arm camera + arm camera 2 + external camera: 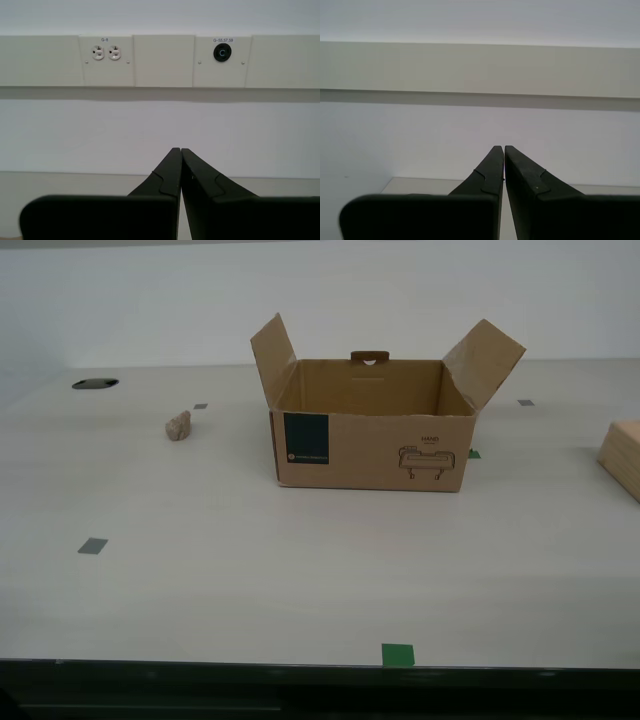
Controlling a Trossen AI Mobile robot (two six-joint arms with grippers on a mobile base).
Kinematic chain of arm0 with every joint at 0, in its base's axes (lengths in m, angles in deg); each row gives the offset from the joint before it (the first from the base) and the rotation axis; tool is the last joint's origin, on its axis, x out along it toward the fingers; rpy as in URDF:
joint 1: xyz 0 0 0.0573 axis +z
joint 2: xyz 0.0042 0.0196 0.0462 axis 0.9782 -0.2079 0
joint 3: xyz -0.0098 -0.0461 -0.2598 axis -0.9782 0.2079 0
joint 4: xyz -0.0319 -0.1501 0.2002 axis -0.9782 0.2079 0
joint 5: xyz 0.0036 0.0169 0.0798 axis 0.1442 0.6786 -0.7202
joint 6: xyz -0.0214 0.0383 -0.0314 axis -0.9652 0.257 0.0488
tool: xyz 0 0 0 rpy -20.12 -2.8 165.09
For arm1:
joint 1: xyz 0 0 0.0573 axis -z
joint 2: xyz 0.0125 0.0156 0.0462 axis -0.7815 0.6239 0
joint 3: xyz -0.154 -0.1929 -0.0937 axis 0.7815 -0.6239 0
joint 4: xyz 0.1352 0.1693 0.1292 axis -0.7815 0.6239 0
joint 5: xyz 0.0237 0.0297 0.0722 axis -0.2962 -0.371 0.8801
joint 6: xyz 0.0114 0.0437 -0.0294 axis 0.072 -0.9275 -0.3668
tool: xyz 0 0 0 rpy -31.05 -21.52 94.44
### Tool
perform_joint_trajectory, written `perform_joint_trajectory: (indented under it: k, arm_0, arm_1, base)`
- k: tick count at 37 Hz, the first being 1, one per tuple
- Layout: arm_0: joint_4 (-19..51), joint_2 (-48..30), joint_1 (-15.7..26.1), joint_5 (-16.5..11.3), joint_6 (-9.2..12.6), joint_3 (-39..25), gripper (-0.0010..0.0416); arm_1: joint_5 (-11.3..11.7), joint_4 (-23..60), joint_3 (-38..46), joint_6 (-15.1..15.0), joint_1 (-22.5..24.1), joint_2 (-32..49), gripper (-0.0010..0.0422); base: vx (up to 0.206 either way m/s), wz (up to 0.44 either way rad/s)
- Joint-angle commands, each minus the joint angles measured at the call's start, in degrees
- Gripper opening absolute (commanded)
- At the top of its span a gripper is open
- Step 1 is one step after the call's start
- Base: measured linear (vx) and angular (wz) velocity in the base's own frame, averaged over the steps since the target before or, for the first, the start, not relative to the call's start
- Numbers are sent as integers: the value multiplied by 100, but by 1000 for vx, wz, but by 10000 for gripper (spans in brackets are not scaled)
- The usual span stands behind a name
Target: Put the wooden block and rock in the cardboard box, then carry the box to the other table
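Waiting untouched beside the open cardboard box (372,450): rock (178,425) and wooden block (623,457); both pincers (499,148) (176,150) clenched, empty.

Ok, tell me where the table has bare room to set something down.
The widest free patch is the near strip between the cardboard box and the table's front edge, holding only flat tape marks. The gap between the rock and the box is bare too. The exterior view's right edge is tighter: the wooden block sits there.
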Motion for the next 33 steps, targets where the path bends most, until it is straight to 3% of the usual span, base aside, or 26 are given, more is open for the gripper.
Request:
perform_joint_trajectory:
  k: [1,33]
  arm_0:
    - [136,0,-2,0,118,-4,0]
    - [136,0,-2,0,118,-4,0]
  arm_1:
    - [4,-22,2,-136,0,-2,0]
    - [4,-24,2,-136,0,-2,0]
  base:
    - [0,0]
    - [0,0]
